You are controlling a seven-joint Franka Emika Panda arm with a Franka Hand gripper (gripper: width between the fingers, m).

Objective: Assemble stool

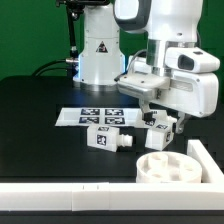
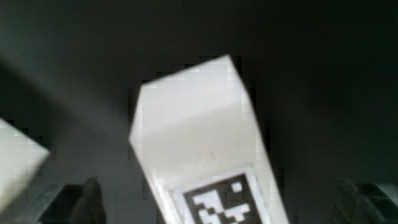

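Observation:
The round white ring-like seat (image 1: 166,166) lies at the front of the black table. One blocky white leg (image 1: 106,138) with tags lies to the exterior view's left of it. A second tagged leg (image 1: 161,131) lies just behind the seat. My gripper (image 1: 154,117) hangs right over this second leg. In the wrist view the leg (image 2: 199,120) runs between my two dark fingers (image 2: 71,203), with a gap on each side. My gripper (image 2: 217,208) is open and holds nothing. Another white part (image 2: 15,160) shows at the edge of the wrist view.
The marker board (image 1: 93,115) lies flat behind the legs. Long white edge bars run along the front (image 1: 70,196) and up the exterior view's right (image 1: 204,160). The robot's base (image 1: 98,55) stands at the back.

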